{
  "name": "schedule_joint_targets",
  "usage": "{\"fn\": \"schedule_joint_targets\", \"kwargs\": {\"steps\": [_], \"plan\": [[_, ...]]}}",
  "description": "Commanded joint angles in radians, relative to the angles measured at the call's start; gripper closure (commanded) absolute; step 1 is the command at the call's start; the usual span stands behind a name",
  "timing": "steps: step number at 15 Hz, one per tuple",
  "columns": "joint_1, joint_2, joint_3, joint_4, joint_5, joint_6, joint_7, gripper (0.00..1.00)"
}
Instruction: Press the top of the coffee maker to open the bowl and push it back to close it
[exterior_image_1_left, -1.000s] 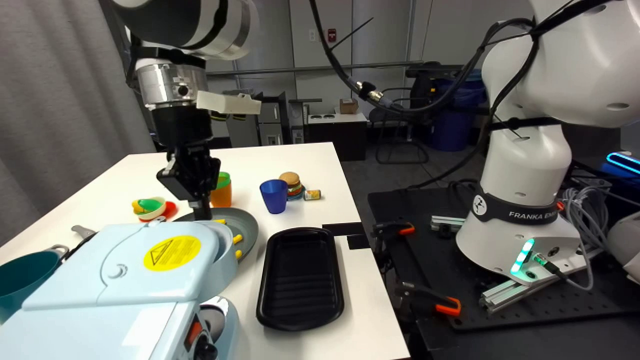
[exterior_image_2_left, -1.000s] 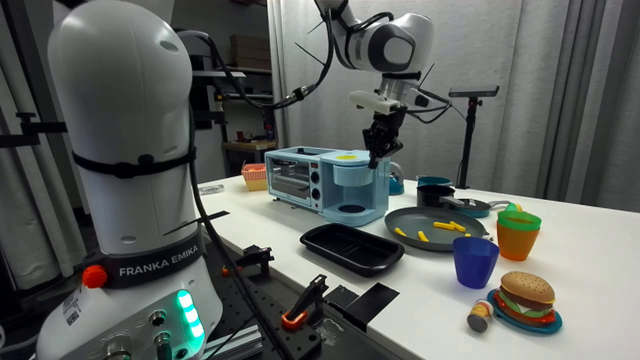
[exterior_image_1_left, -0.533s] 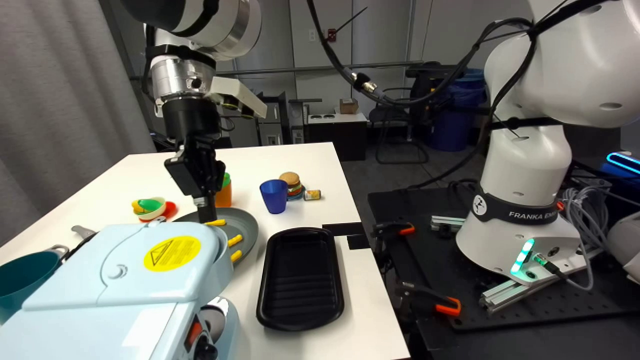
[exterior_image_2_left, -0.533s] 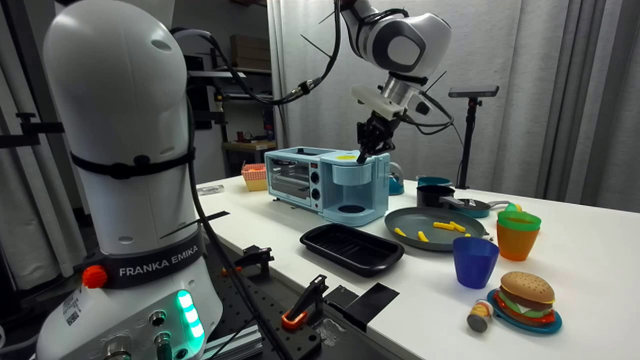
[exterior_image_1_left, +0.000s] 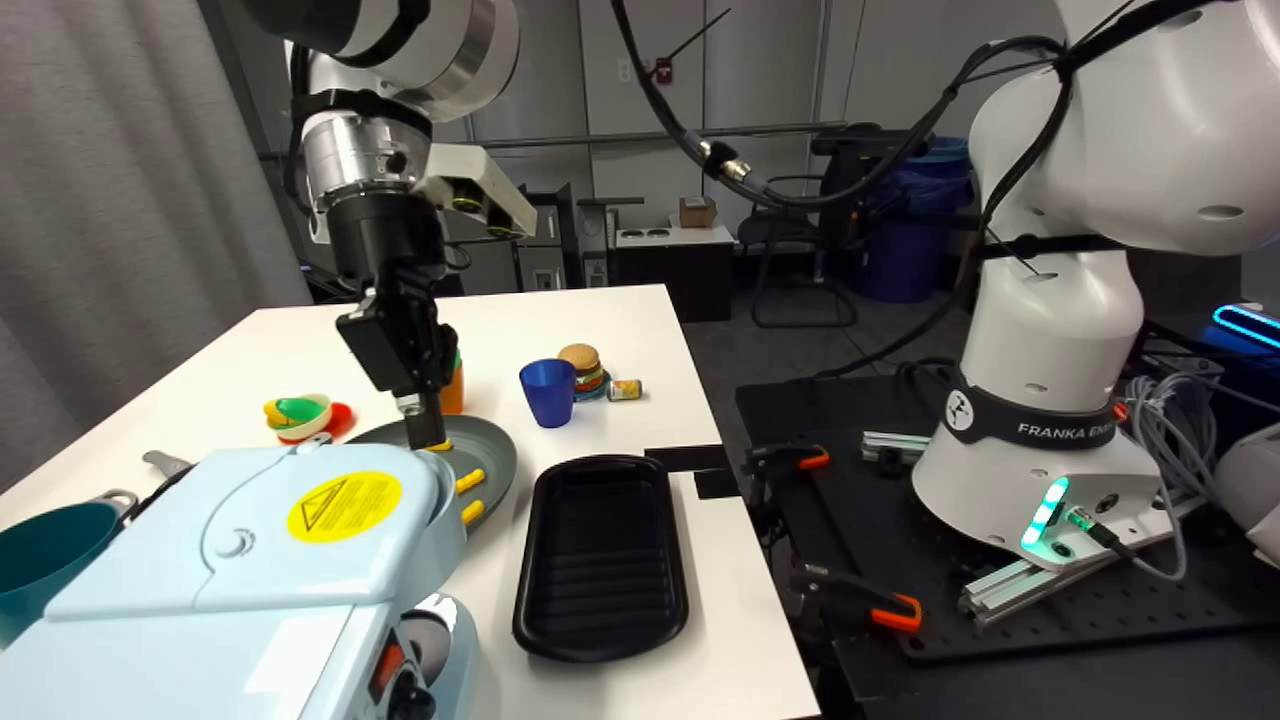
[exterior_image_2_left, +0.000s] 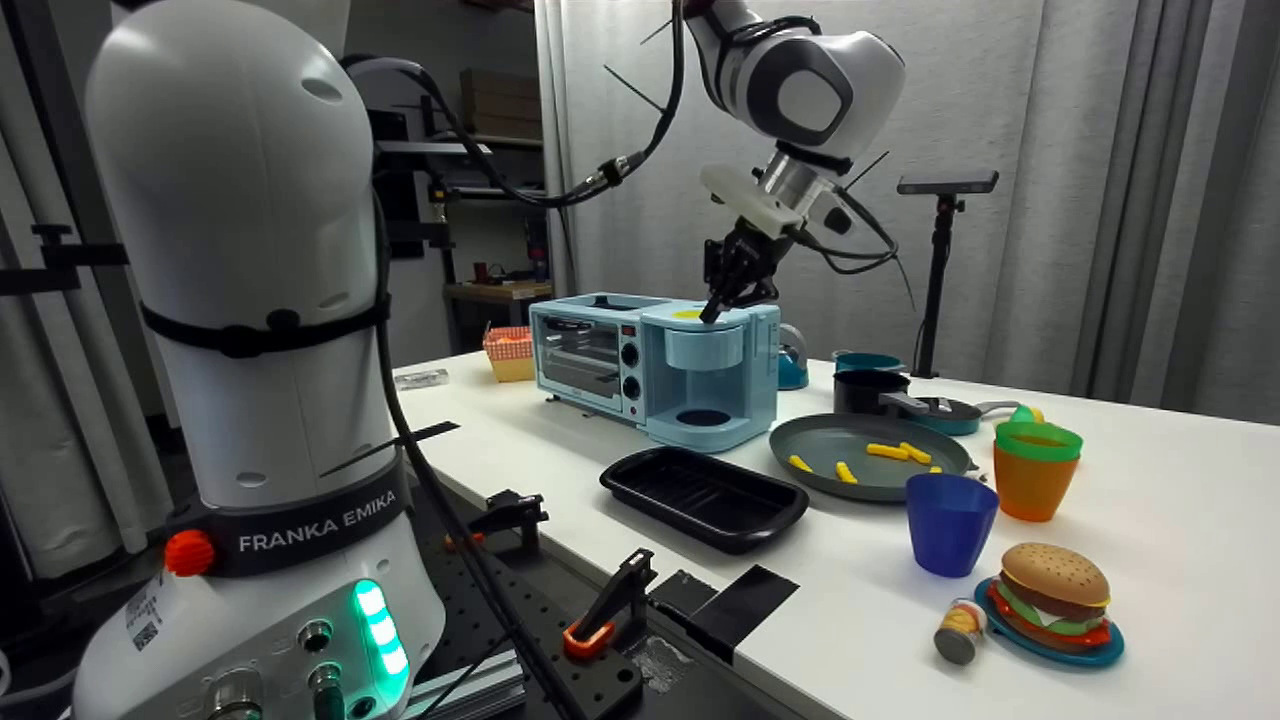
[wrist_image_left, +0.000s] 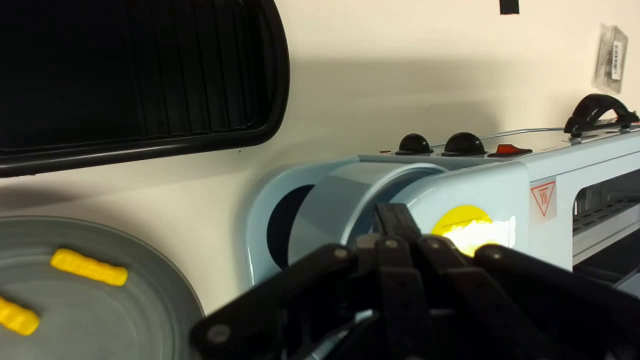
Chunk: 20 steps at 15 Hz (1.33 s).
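Note:
The coffee maker (exterior_image_1_left: 255, 500) is a pale blue appliance with a yellow oval label on its lid. It also shows in an exterior view (exterior_image_2_left: 762, 370) and in the wrist view (wrist_image_left: 492, 187). Its rounded bowl (exterior_image_2_left: 703, 352) sits under the lid's front. In the wrist view the bowl (wrist_image_left: 327, 212) juts past the lid with a crescent gap along its rim. My gripper (wrist_image_left: 392, 215) is shut and empty, fingertips over this gap beside the lid's edge. The gripper is tilted at the lid's front in both exterior views (exterior_image_1_left: 427, 432) (exterior_image_2_left: 710, 314). Contact cannot be told.
A black tray (exterior_image_2_left: 705, 495) and a grey plate (exterior_image_2_left: 850, 470) with yellow fries lie in front of the coffee maker. A blue cup (exterior_image_2_left: 950, 525), stacked cups (exterior_image_2_left: 1037, 475) and a toy burger (exterior_image_2_left: 1055, 590) stand further along the table. Pans (exterior_image_2_left: 870, 390) stand beside the machine.
My gripper has tilted and moved over the lid's front edge, mostly between one second and half a second ago. The bowl appears slightly closer to the machine's body than one second ago.

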Motion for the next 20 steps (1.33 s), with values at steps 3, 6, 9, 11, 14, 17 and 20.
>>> {"fn": "schedule_joint_targets", "kwargs": {"steps": [3, 6, 9, 11, 14, 17, 20], "plan": [[-0.002, -0.035, -0.002, 0.015, -0.014, -0.049, 0.007, 1.00], [0.010, -0.098, -0.005, -0.011, -0.067, -0.039, 0.042, 1.00], [0.030, -0.175, -0.002, -0.034, -0.170, -0.018, 0.102, 1.00], [0.045, -0.231, 0.003, -0.046, -0.246, -0.013, 0.148, 1.00], [0.068, -0.304, 0.018, -0.060, -0.342, -0.020, 0.205, 1.00], [0.091, -0.370, 0.036, -0.085, -0.419, -0.022, 0.252, 1.00], [0.104, -0.419, 0.049, -0.109, -0.461, -0.015, 0.283, 1.00]]}}
